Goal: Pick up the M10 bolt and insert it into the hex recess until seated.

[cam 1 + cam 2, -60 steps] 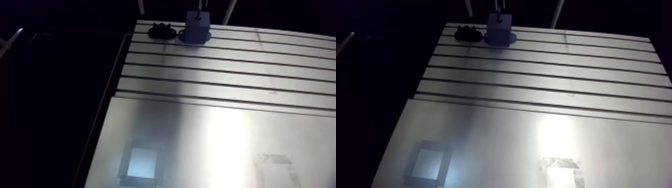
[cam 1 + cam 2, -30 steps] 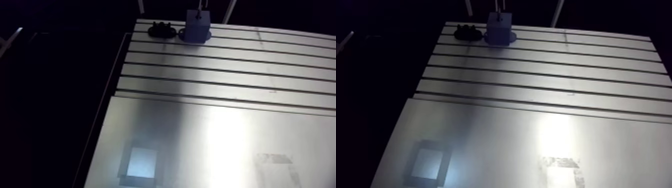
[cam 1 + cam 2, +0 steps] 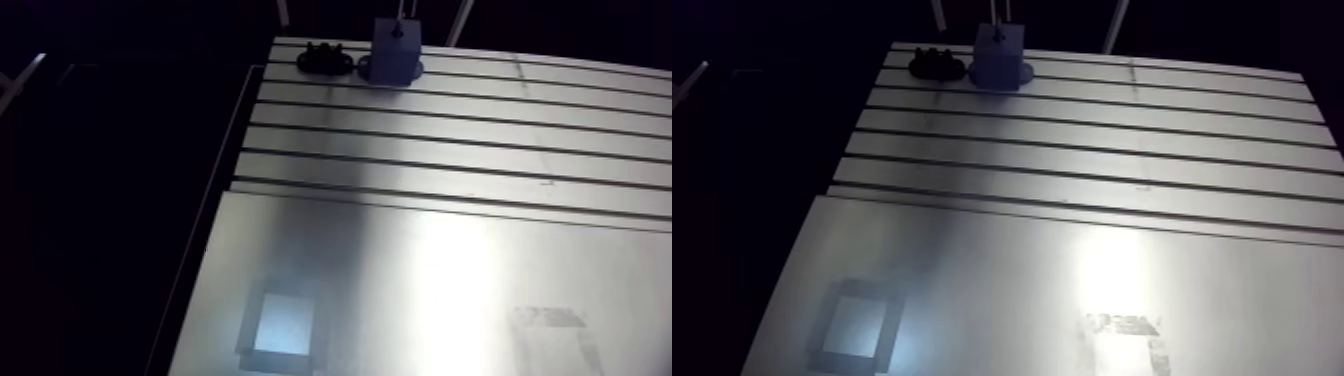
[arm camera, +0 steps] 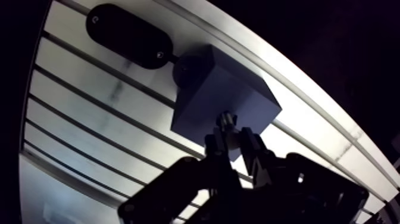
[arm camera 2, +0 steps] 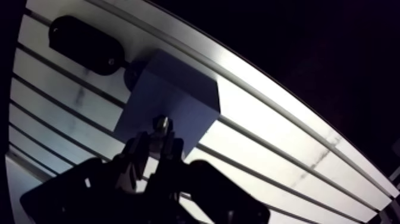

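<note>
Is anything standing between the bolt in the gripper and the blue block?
Nothing visible does. The gripper holds the bolt right over the block's top face. The black holder lies beside the block, off the path. The recess itself is hidden.

tool point(image 4: 233, 139) tight around the bolt point(image 4: 227, 121)

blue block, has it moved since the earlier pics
No. The blue block sits just as close beside the black oval part; both drifted slightly together, so only the camera shifted.
</note>
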Tool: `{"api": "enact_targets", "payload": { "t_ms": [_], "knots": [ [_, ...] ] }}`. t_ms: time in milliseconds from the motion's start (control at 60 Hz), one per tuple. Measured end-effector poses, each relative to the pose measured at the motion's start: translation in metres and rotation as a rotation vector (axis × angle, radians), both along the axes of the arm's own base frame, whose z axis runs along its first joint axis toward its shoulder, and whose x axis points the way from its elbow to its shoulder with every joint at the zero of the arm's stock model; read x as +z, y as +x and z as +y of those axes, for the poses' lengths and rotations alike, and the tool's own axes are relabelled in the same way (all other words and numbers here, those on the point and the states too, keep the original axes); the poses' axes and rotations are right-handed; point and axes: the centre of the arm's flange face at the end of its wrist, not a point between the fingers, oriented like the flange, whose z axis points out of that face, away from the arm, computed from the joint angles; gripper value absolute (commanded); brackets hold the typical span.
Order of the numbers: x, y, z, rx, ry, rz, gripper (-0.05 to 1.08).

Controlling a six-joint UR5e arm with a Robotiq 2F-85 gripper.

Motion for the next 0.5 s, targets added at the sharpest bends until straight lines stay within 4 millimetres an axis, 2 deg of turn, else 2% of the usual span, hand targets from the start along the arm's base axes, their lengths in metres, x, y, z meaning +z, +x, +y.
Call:
{"api": "enact_targets", "payload": {
  "t_ms": [417, 483, 500],
  "knots": [
    [-0.0020, 0.0008, -0.0001, 0.001, 0.002, -0.002, 0.91],
    [-0.0023, 0.0007, 0.0000, 0.000, 0.001, 0.000, 0.84],
    [-0.0024, 0.0007, 0.0000, 0.000, 0.001, 0.001, 0.77]
  ]
}}
